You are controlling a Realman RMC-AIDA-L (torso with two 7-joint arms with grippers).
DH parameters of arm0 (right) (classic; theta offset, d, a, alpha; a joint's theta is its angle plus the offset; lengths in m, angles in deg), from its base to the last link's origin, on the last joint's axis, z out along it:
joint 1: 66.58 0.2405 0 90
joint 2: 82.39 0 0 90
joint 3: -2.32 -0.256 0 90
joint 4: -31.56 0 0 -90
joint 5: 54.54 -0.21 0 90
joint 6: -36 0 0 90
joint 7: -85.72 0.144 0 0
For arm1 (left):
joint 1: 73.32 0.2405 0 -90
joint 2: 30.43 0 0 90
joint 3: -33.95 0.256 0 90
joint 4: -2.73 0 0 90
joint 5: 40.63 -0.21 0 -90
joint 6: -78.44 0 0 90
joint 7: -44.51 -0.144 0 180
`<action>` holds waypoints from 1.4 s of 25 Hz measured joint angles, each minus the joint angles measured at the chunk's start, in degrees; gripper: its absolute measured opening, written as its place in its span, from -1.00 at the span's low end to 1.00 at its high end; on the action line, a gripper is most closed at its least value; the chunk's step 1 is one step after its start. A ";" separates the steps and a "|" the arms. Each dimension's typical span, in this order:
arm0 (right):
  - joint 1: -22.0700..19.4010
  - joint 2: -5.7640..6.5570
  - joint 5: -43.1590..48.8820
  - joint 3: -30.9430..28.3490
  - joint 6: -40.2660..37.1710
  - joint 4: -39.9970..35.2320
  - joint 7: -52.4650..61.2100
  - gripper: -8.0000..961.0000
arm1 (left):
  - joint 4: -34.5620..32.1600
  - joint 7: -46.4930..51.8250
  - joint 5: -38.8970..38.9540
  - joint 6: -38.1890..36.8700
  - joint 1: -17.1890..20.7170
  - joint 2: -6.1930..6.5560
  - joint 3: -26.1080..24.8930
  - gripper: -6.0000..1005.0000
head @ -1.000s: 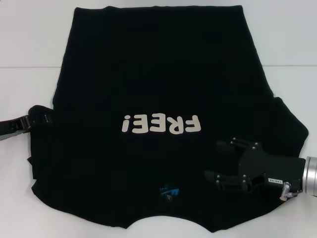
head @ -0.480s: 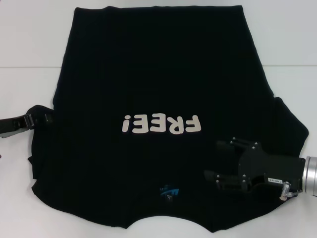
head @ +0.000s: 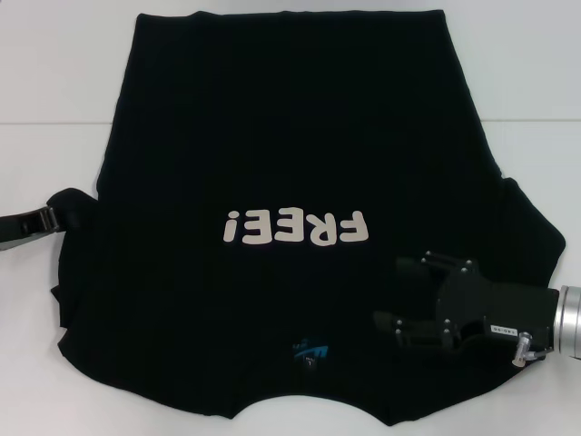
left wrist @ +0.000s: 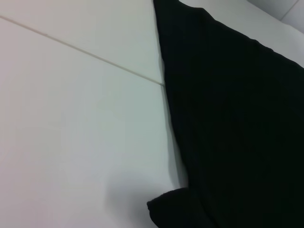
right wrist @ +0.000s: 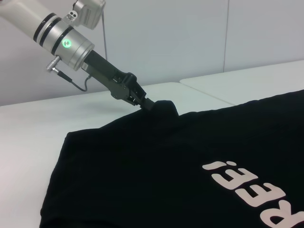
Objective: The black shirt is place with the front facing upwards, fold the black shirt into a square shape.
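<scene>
I see the white table (head: 54, 82) filling the whole view, with a thin seam line crossing it from side to side. The black shirt (head: 290, 136) lies flat on it, front up, covering most of the middle; its hem is at the far edge and its neck is nearest to me. The cream "FREE!" lettering (head: 296, 227) sits on the chest and reads upside down from the head camera. My right gripper (head: 399, 295) rests over the shirt's near right part, beside the right sleeve, with its two fingers spread apart and nothing between them. My left gripper (head: 65, 214) is at the shirt's left edge, and from the right wrist camera I see its fingers closing on a small raised bunch of the sleeve cloth (right wrist: 161, 107), lifted a little off the table. The small blue neck mark (head: 309, 349) shows just below the lettering, near the collar.
</scene>
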 joint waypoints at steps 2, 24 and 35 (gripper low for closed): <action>0.04 0.00 0.00 0.00 0.00 0.00 0.00 0.86 | 0.00 0.00 -0.06 0.05 0.00 0.00 0.00 -0.49; 0.16 0.00 -0.09 -0.12 -0.10 0.00 0.00 0.87 | -0.83 -0.09 -0.44 0.86 1.03 1.06 -0.14 -0.94; 0.08 0.00 -0.10 -0.53 -0.09 0.00 0.00 0.86 | -4.16 0.46 -0.52 -2.25 1.89 1.55 -0.69 -0.94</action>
